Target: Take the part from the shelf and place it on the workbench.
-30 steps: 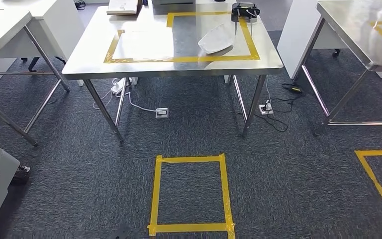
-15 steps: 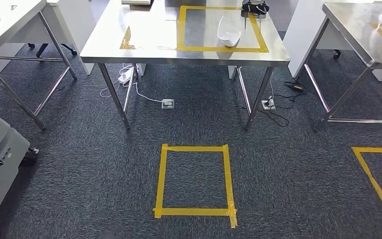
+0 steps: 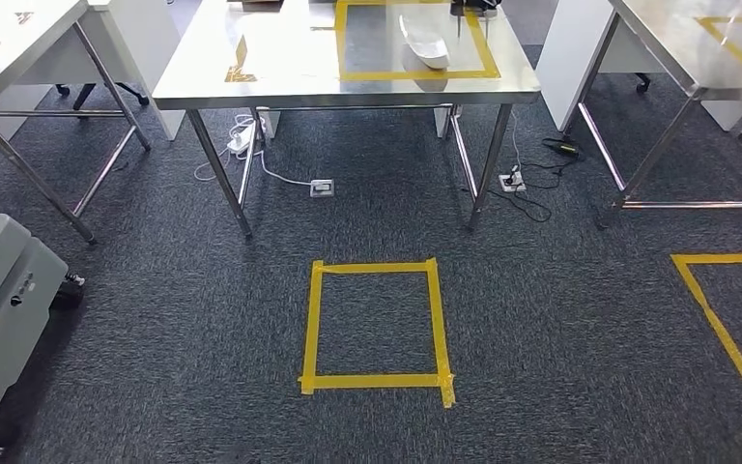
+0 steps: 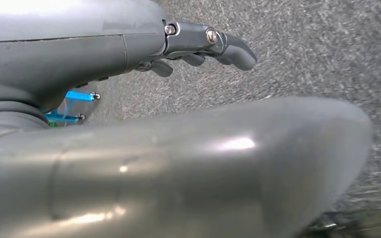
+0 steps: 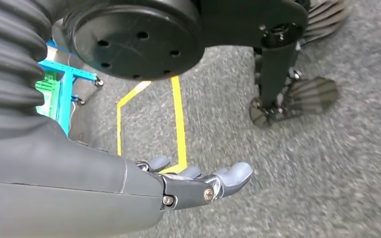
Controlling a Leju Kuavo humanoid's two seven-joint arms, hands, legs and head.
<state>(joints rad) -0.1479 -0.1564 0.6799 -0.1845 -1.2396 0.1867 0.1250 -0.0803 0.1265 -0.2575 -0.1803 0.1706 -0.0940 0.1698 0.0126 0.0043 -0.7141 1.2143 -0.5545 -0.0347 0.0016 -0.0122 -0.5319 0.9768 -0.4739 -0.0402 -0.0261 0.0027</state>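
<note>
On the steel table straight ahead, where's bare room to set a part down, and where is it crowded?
On the steel table, the taped yellow rectangle is bare on its left part, beside the white part lying at its right. The shiny top left of the tape, near a small yellow scrap, also looks free. The far edge holds dark items, cropped.

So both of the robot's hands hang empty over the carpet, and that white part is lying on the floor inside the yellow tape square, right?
Not quite. The white part lies on the steel table, inside the yellow tape outline marked there, as the head view shows. The tape square on the floor has only carpet inside it. The rest is right: the left hand and the right hand hold nothing.
</note>
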